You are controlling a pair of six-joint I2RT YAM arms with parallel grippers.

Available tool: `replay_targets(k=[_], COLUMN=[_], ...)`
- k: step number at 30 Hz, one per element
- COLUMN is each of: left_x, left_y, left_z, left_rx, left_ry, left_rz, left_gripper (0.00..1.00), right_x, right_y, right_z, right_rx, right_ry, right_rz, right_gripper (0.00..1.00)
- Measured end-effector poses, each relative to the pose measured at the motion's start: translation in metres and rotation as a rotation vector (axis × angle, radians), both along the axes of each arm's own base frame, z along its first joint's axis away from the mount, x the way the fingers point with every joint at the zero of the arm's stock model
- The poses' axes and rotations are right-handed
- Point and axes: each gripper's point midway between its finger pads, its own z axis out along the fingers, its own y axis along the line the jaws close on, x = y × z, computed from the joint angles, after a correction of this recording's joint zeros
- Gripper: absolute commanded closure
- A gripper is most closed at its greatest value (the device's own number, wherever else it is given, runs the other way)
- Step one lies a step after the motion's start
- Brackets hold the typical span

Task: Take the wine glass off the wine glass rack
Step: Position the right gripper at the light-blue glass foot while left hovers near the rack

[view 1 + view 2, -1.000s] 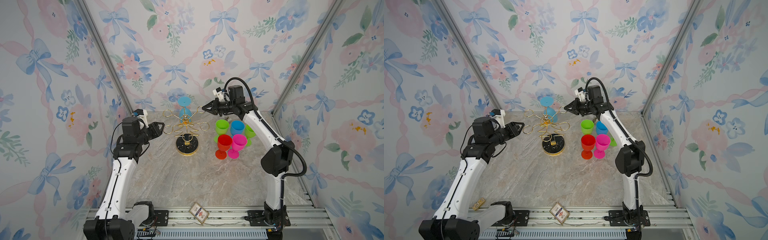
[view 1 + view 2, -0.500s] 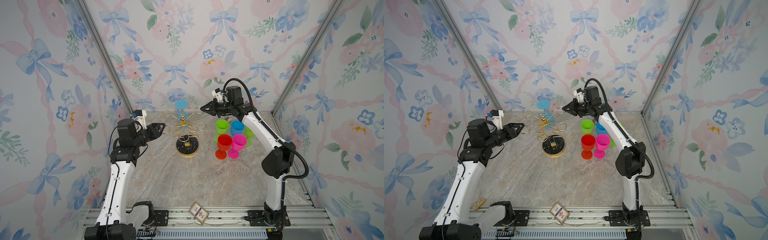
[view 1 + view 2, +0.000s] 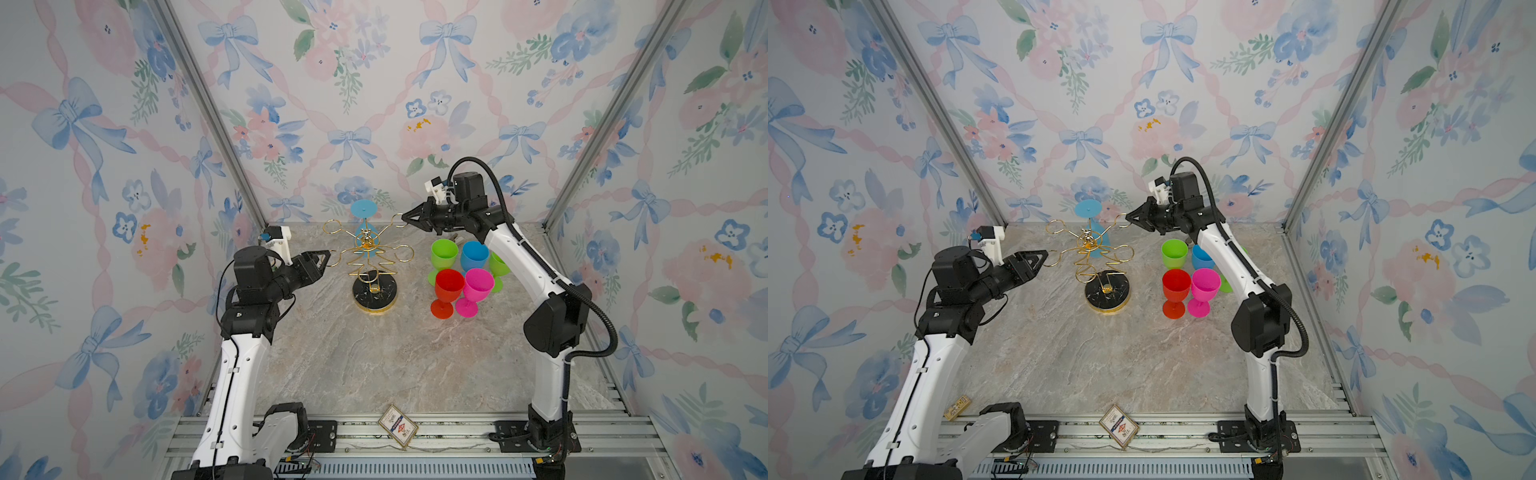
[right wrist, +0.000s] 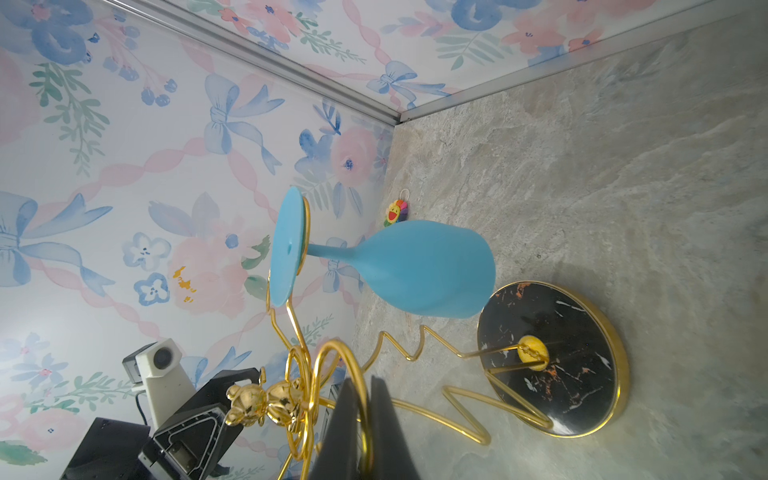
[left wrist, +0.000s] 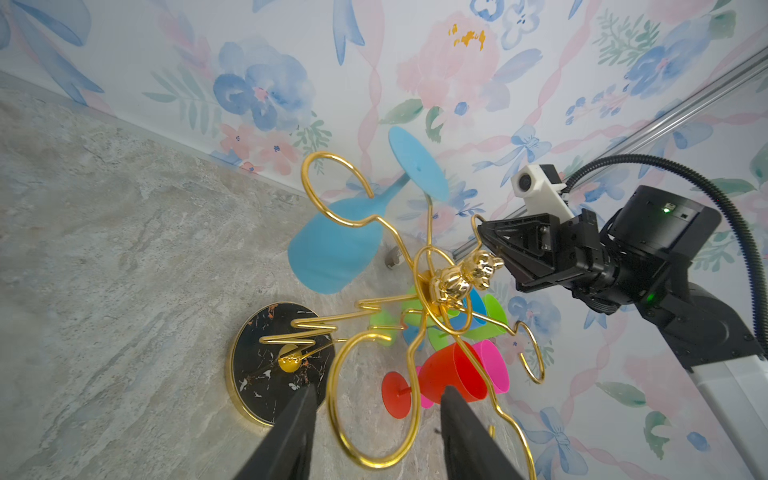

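Note:
The gold wire wine glass rack [image 3: 374,293] stands on its round black base at the back middle of the table. A blue wine glass [image 3: 363,209] hangs upside down by its foot from the rear arm, and its bowl [image 4: 428,274] points down at the table. My right gripper [image 3: 405,217] is shut on the rack's upper right loop [image 4: 365,415]. My left gripper [image 3: 326,257] is open, with the rack's left loop [image 5: 374,415] between its fingers [image 5: 299,415]. Neither gripper touches the glass.
Several coloured goblets stand to the right of the rack: green [image 3: 444,253], blue [image 3: 473,255], red [image 3: 448,286], pink [image 3: 478,284]. A small flower toy [image 4: 395,212] lies by the back wall. A card [image 3: 397,426] sits on the front rail.
My left gripper's jaws have spread wider around the left loop. My right gripper is still clamped on its loop, and the rack has turned a little.

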Motion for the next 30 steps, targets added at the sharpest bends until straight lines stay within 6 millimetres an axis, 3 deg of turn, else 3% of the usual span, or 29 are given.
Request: replay_targets(k=[9, 22, 30], left_x=[0.0, 0.007, 0.017], left_y=[0.002, -0.011, -0.02], left_z=[-0.004, -0.024, -0.018], left_rx=[-0.009, -0.061, -0.135], left_ry=[0.019, 0.101, 0.106], left_rz=[0.018, -0.051, -0.093], left_gripper=[0.55, 0.6, 0.76], right_x=[0.004, 0.007, 0.012], right_y=[-0.004, -0.005, -0.009], right_z=[-0.004, -0.007, -0.011], right_rx=[0.0, 0.009, 0.023], right_ry=[0.006, 0.015, 0.027], right_rz=[-0.009, -0.02, -0.034], right_gripper=[1.0, 1.0, 1.0])
